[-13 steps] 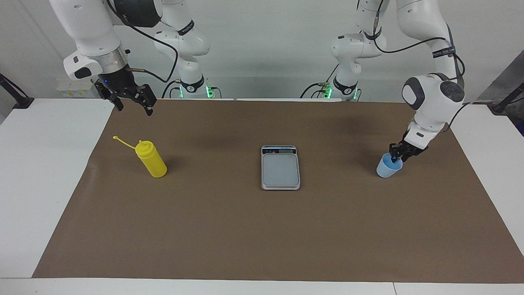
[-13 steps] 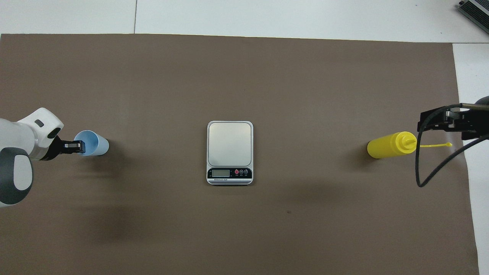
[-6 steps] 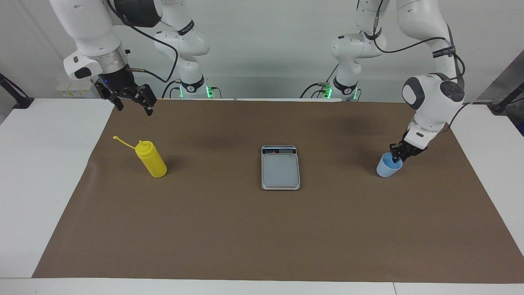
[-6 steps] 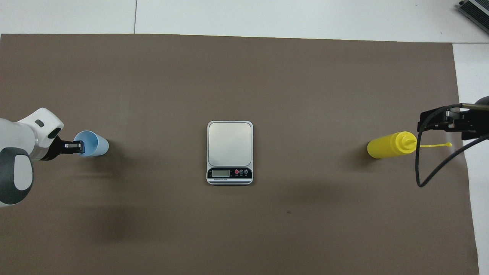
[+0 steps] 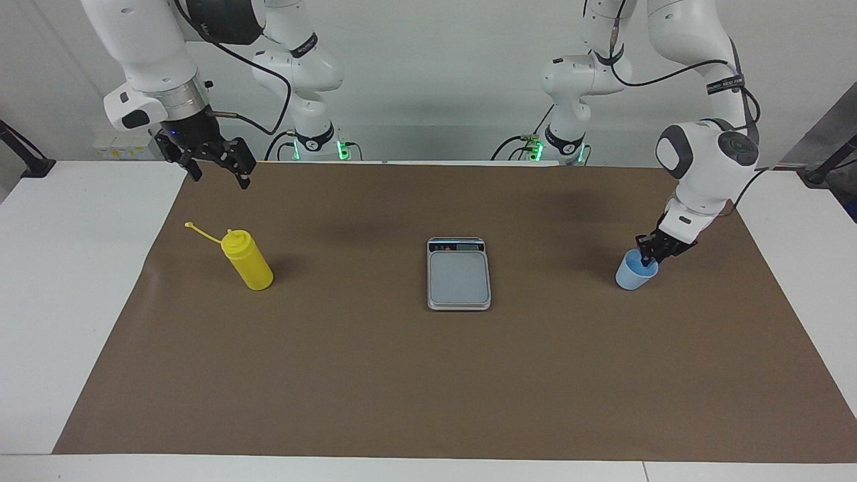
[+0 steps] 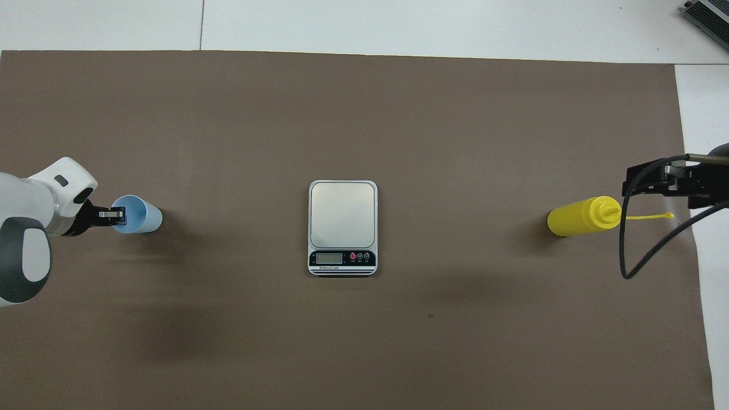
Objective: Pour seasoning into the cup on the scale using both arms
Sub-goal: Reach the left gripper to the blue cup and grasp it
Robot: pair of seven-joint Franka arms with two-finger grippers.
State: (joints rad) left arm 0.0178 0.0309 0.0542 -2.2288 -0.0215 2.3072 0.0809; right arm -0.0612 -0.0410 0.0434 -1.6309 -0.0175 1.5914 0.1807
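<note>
The yellow seasoning bottle (image 5: 248,262) stands on the brown mat toward the right arm's end, its tethered tip cap hanging open; it also shows in the overhead view (image 6: 580,216). The silver scale (image 5: 459,276) (image 6: 342,215) lies bare at the mat's middle. The light-blue cup (image 5: 631,275) (image 6: 143,217) stands on the mat toward the left arm's end. My left gripper (image 5: 648,258) (image 6: 116,214) is down at the cup's rim, one finger inside it, closing on the rim wall. My right gripper (image 5: 219,175) (image 6: 665,181) is open, raised over the mat's edge, apart from the bottle.
The brown mat (image 5: 428,375) covers most of the white table (image 5: 60,281). The right arm's black cable (image 6: 638,250) hangs beside the bottle.
My left wrist has shifted very slightly at the cup's rim. The cup, bottle and scale stand where they were. The right arm has barely moved.
</note>
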